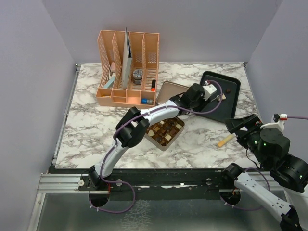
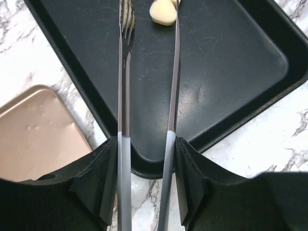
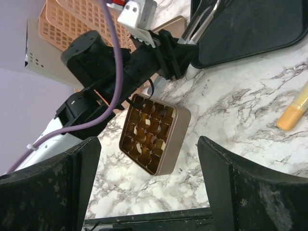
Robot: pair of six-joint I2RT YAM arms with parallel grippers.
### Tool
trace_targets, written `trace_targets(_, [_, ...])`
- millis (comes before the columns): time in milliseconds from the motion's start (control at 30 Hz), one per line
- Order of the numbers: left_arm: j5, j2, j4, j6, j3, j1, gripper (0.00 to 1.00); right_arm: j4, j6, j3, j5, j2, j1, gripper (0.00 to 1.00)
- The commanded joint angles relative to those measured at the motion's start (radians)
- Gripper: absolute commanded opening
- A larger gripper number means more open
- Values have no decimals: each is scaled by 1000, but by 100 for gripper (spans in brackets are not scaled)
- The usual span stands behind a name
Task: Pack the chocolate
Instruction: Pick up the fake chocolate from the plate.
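Chocolate (image 2: pixel 162 12), a cream-white lump, sits between tongs (image 2: pixel 124 96) gripped by left claw (image 2: pixel 147 149); right claw (image 3: pixel 149 149) gapes wide.

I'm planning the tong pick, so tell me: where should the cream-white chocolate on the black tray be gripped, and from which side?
Pinch the cream-white chocolate across its rounded sides, coming down from above. It lies flat on the black tray, so only above is free, and it sits between the tips of the tongs in the left gripper, nearer one blade.
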Motion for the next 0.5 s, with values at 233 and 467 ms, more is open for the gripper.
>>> trace_targets(233, [15, 128, -51, 29, 158, -18, 52, -17, -1, 29, 24, -3, -3, 87])
trace_targets(467, [13, 166, -60, 31, 202, -18, 52, -20, 10, 21, 31, -12, -3, 87])
